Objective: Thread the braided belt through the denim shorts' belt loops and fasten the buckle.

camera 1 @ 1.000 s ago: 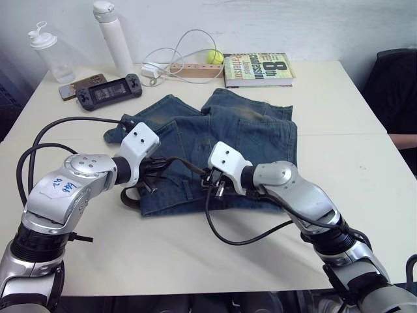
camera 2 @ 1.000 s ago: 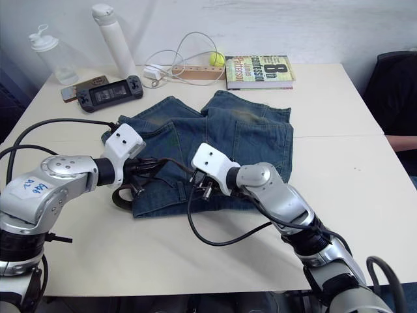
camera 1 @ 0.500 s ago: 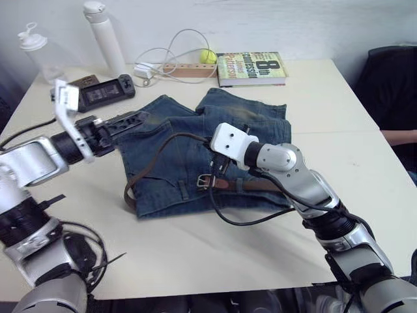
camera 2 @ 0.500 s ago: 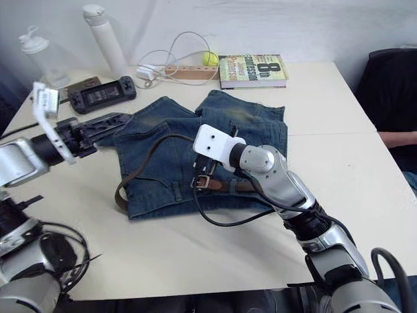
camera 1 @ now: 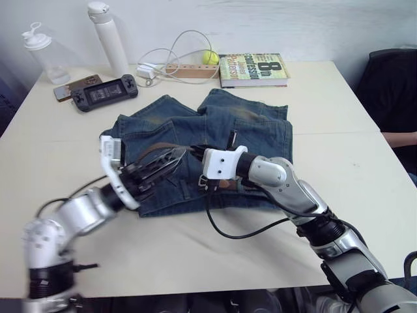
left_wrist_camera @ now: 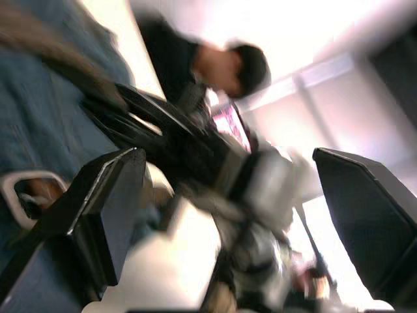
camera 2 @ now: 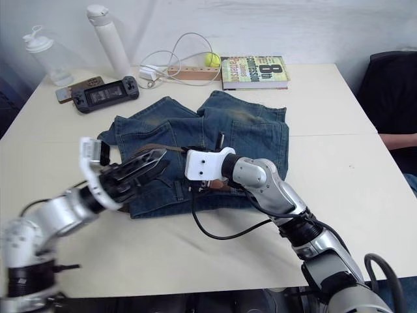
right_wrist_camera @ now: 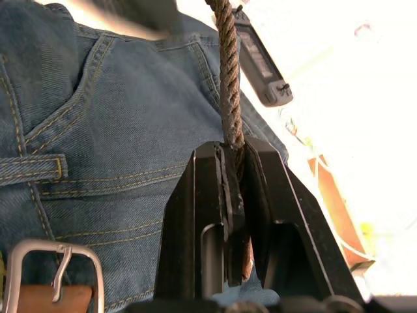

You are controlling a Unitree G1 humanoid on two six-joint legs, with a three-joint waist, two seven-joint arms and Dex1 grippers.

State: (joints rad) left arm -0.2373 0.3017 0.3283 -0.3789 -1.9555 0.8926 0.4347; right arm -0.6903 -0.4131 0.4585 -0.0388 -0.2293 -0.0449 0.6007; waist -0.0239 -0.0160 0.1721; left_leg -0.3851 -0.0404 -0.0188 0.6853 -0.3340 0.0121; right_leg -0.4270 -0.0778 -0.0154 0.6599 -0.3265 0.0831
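Reaching across the shorts (camera 1: 254, 134) on the table (camera 1: 339, 117), the right gripper (right_wrist_camera: 233, 195) pinches the belt (right_wrist_camera: 228, 78) above the waistband, buckle (right_wrist_camera: 45, 261) just beside; the left gripper (camera 1: 171, 160), fingers spread wide, hovers near it.

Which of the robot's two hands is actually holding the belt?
The right gripper: its fingers are shut on the braided belt. The left gripper has its fingers spread apart over the denim shorts, holding nothing.
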